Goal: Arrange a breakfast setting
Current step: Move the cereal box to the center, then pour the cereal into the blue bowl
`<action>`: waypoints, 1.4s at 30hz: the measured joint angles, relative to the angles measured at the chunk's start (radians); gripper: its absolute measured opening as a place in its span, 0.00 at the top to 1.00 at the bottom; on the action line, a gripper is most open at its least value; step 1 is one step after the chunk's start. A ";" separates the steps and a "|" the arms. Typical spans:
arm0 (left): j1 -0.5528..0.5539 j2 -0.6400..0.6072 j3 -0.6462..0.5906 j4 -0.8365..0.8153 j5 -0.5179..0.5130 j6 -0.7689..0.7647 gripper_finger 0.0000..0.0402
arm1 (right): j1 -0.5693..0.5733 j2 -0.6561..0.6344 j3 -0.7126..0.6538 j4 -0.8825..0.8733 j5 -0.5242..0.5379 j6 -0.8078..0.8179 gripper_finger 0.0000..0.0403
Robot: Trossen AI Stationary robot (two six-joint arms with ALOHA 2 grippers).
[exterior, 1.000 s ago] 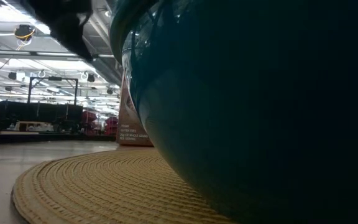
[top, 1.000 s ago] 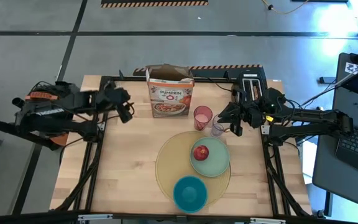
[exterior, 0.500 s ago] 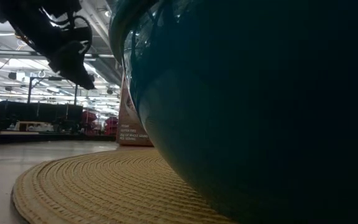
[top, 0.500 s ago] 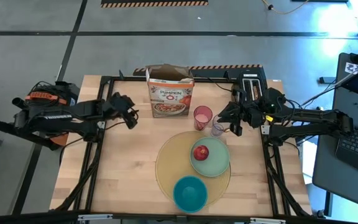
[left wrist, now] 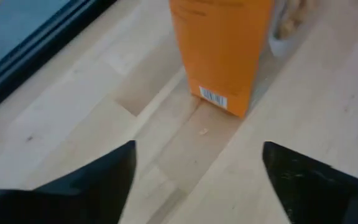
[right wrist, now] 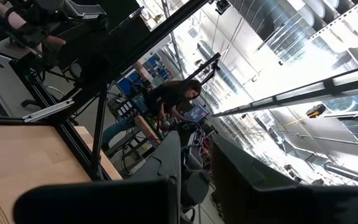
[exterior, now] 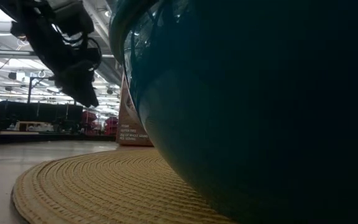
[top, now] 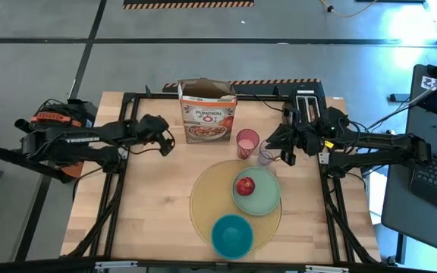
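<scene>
We see a pale wooden tabletop [top: 158, 205] carrying a round woven yellow placemat [top: 203, 199]. On the mat sit a smooth pale green plate [top: 264, 197] with a glossy red apple [top: 245, 186] on it and, nearer the front edge, a deep blue bowl [top: 231, 236]. Just beyond the mat stand a pink cup [top: 247, 142] and a small clear mug [top: 265, 158]. A cardboard cereal box [top: 208, 114] stands upright behind them. The left hand [top: 165, 142] hovers beside the box, its fingers [left wrist: 92, 180] spread wide and empty. The right hand [top: 283, 144] waits near the mug; its fingers are nearly closed.

Red apple [top: 244, 186], pale green plate [top: 262, 199], blue bowl [top: 231, 236], woven yellow placemat [top: 205, 197].
</scene>
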 joint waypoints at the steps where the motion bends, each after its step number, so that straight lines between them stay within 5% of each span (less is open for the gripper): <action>1: 0.005 0.016 0.000 0.010 0.004 -0.004 0.09 | 0.000 0.000 0.000 0.001 0.000 0.000 0.86; 5: 0.042 0.056 0.000 0.058 0.047 0.029 0.01 | 0.000 0.000 0.000 0.001 -0.002 0.000 0.86; 11: 0.109 0.064 0.000 0.135 0.162 0.162 0.03 | 0.000 0.000 0.000 -0.004 -0.003 0.000 0.86; 19: 0.188 0.064 -0.112 0.320 0.186 0.314 0.03 | 0.000 0.000 0.000 -0.009 -0.011 0.004 0.86; 29: 0.331 0.064 -0.296 0.733 0.435 0.381 0.03 | 0.000 0.000 0.000 -0.006 -0.011 0.004 0.86; 37: 0.454 0.064 -0.298 0.750 0.709 0.402 0.03 | 0.000 0.000 0.000 -0.001 -0.010 0.000 0.86; 42: 0.526 0.065 -0.298 0.752 0.796 0.414 0.03 | 0.000 0.000 0.000 0.001 -0.009 0.000 0.86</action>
